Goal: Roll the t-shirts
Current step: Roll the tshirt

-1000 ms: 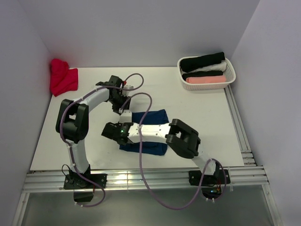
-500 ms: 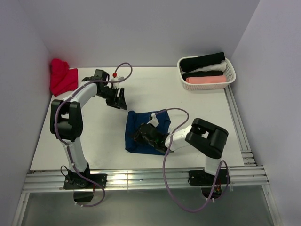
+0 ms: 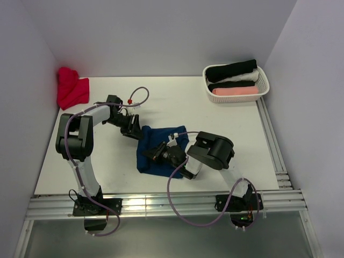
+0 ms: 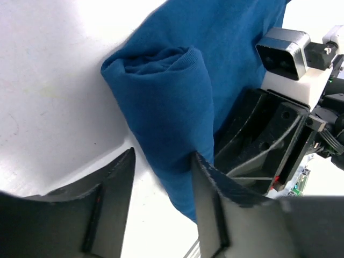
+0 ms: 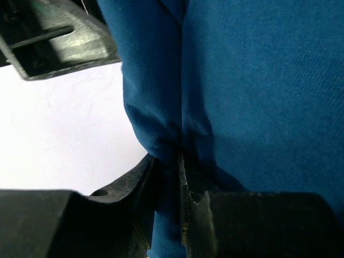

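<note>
The navy blue t-shirt [image 3: 149, 161] lies partly rolled in the middle of the table. Its rolled edge [image 4: 166, 91] faces my left gripper [image 3: 133, 131] at the shirt's upper left corner. That gripper [image 4: 163, 161] is open, with the roll's edge reaching in between the fingers and brushing the right one. My right gripper [image 3: 159, 153] lies low on the shirt and is shut on a fold of the blue cloth [image 5: 258, 97]. In the right wrist view the gripper [image 5: 169, 161] pinches that fold tightly.
A red t-shirt [image 3: 71, 88] lies crumpled at the back left corner. A white basket [image 3: 262, 80] at the back right holds rolled black [image 3: 232, 70], white [image 3: 247, 78] and pink [image 3: 235, 91] shirts. Metal rails [image 3: 274, 145] run along the right and front edges.
The left gripper opened, drew back from the shirt, then came back down to its upper left corner. The right arm swung round over the shirt, and the shirt shifted slightly left.
</note>
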Motion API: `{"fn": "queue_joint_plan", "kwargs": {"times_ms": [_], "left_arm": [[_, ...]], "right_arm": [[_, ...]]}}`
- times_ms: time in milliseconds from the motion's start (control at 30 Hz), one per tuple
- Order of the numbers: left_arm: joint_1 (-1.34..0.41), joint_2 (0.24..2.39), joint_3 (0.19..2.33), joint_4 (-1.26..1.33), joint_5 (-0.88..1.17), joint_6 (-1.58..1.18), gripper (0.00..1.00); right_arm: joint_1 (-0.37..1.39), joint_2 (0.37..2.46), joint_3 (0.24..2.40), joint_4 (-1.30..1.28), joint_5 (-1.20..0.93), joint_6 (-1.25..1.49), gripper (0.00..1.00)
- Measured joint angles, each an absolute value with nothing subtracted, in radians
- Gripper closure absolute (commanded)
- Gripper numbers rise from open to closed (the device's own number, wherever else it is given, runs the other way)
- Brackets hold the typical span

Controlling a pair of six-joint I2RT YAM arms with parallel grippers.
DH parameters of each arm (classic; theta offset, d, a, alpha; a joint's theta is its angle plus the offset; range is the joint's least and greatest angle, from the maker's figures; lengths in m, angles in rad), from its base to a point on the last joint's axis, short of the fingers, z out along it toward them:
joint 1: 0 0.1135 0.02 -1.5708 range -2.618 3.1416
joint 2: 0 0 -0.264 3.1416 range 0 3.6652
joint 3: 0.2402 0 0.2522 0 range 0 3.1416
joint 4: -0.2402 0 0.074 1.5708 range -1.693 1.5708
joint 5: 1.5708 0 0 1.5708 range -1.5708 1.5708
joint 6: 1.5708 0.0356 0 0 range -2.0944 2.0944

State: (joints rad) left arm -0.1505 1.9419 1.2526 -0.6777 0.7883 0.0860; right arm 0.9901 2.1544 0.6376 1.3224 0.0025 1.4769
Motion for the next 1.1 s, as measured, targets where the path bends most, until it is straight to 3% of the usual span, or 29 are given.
{"fn": "queue_joint_plan", "kwargs": {"times_ms": [133,233,367,467,733,1100], "left_arm": [[-0.149,1.942,1.241,-0.649,0.788,0.062,0.7],[-0.15,1.942,1.24,-0.643,0.78,0.044,0.78],[-0.154,1.942,1.24,-0.643,0.752,0.03,0.82],[-0.166,1.94,1.24,-0.642,0.707,0.019,0.84],[-0.224,1.905,1.246,-0.65,0.577,0.006,0.87],[-0.277,1.901,1.279,-0.685,0.472,-0.005,0.88]], "right_arm": [[0.989,2.153,0.638,1.319,0.001,1.476,0.78],[0.989,2.131,0.638,1.279,0.003,1.47,0.68],[0.99,2.067,0.638,1.165,0.014,1.45,0.5],[0.993,2.001,0.649,1.019,0.036,1.426,0.44],[1.047,1.853,0.892,0.369,0.208,1.321,0.37],[1.151,1.858,1.296,-0.365,0.477,1.238,0.37]]}}
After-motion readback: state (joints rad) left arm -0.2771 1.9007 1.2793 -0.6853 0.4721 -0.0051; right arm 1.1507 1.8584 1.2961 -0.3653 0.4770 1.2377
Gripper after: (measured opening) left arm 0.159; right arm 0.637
